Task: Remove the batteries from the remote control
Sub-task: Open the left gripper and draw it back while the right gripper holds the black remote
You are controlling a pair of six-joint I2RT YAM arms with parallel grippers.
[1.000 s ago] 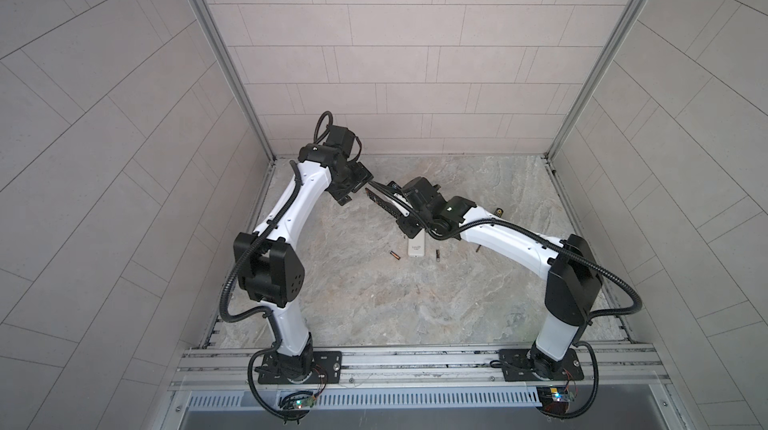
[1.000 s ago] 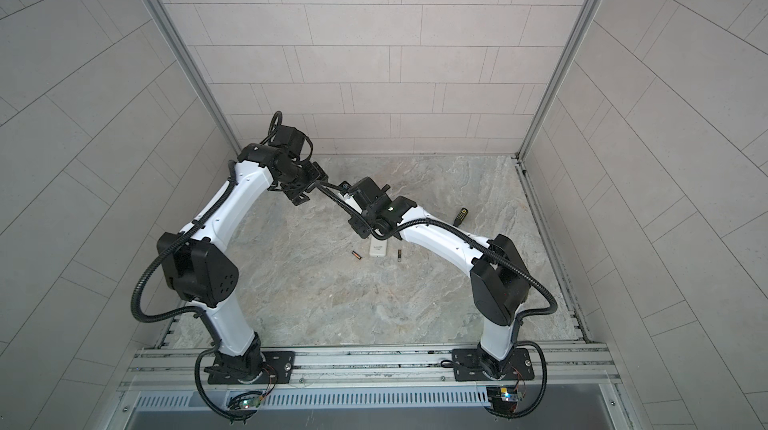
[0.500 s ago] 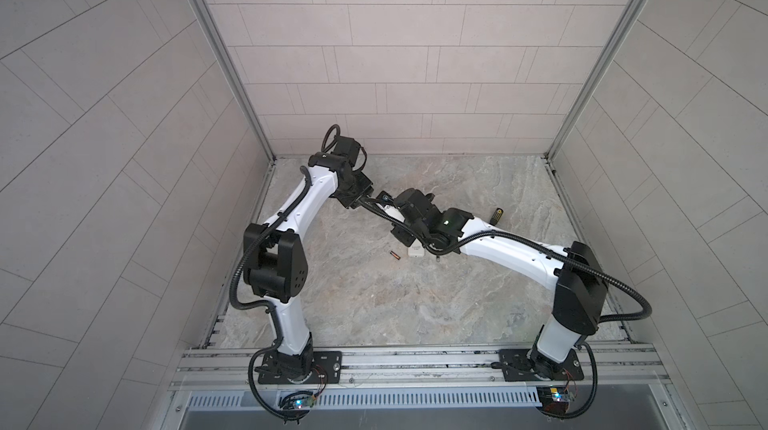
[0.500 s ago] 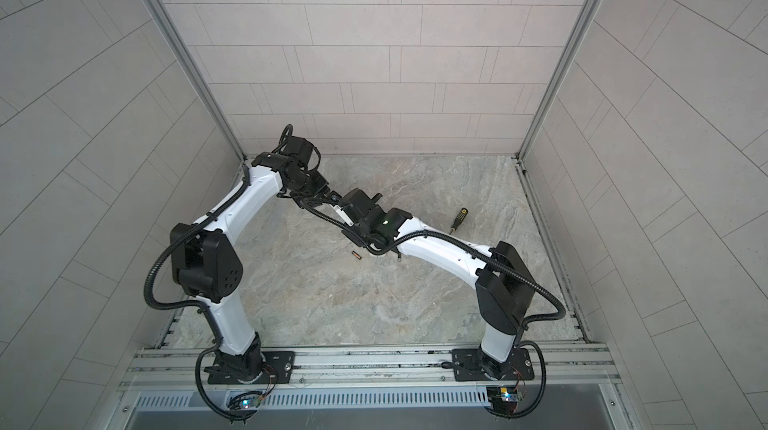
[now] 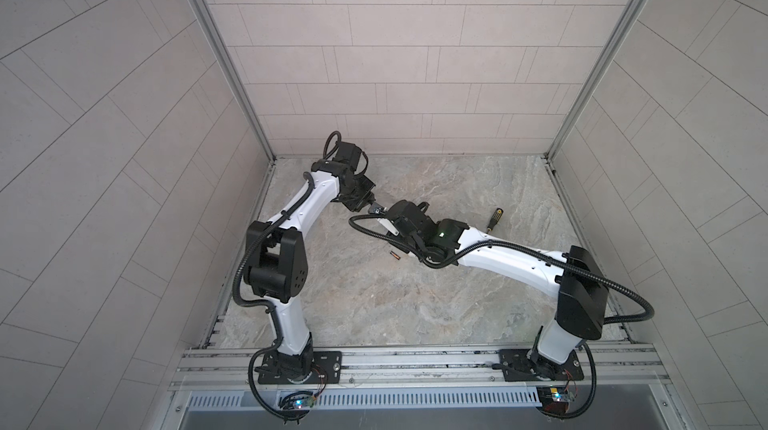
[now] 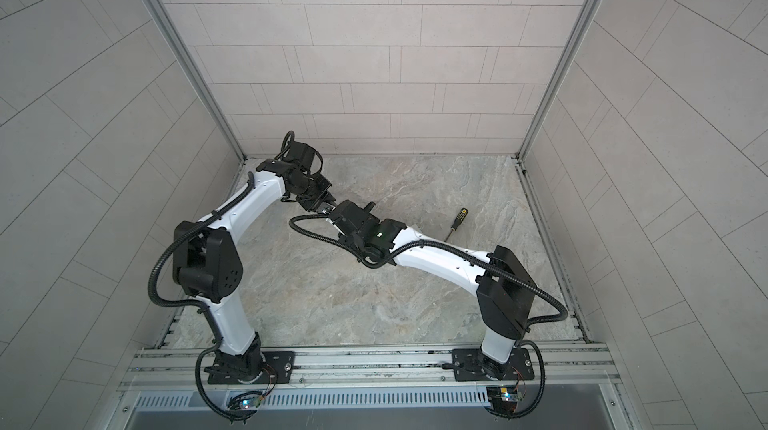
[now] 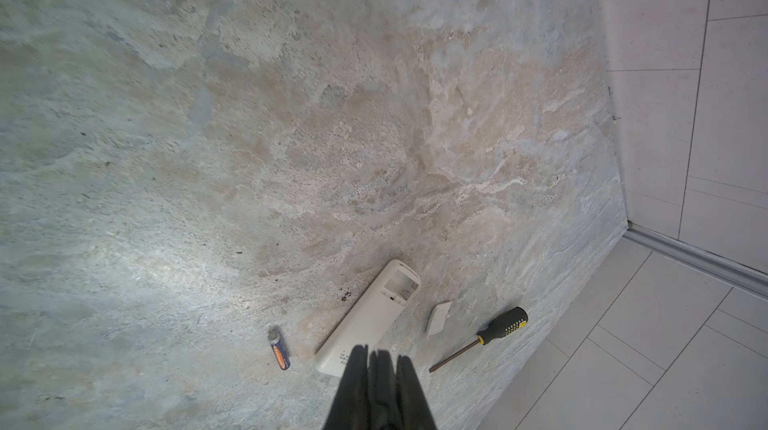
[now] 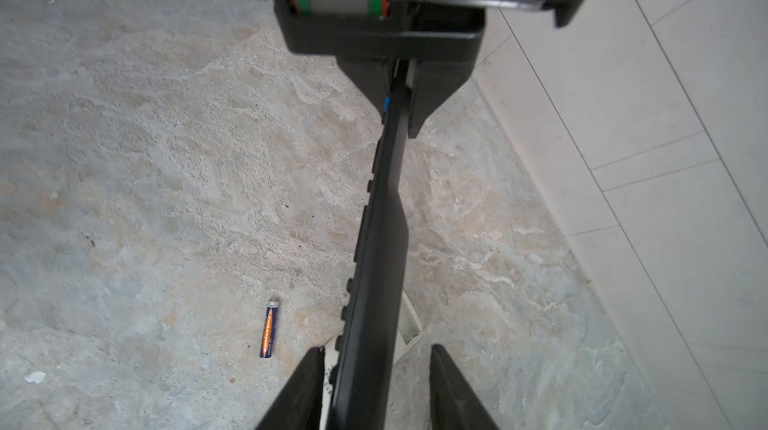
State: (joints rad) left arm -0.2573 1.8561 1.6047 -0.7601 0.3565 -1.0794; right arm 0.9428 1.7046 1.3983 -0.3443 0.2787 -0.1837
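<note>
A long black remote control [image 8: 380, 241] hangs above the table between the two grippers. My left gripper [image 7: 378, 353] [image 5: 372, 208] is shut on its far end, and the right wrist view shows that grip [image 8: 397, 120]. My right gripper [image 8: 377, 348] stands open around the near end, with a clear gap on one side. One of the batteries [image 7: 279, 349] [image 8: 268, 332] [image 5: 395, 256], dark blue with an orange label, lies loose on the stone table. Beside it lies a white remote control [image 7: 365, 324] [image 8: 409, 330] with its battery compartment open and empty.
A small white cover [image 7: 439, 316] lies next to the white remote. A black-and-yellow screwdriver [image 5: 494, 218] [image 6: 457, 218] [image 7: 498, 326] lies further right. Tiled walls close in the table at the back and on both sides.
My left gripper came in and shut on the far end of the black remote. My right gripper, shut on it before, has opened. Both arms shifted slightly toward the front.
</note>
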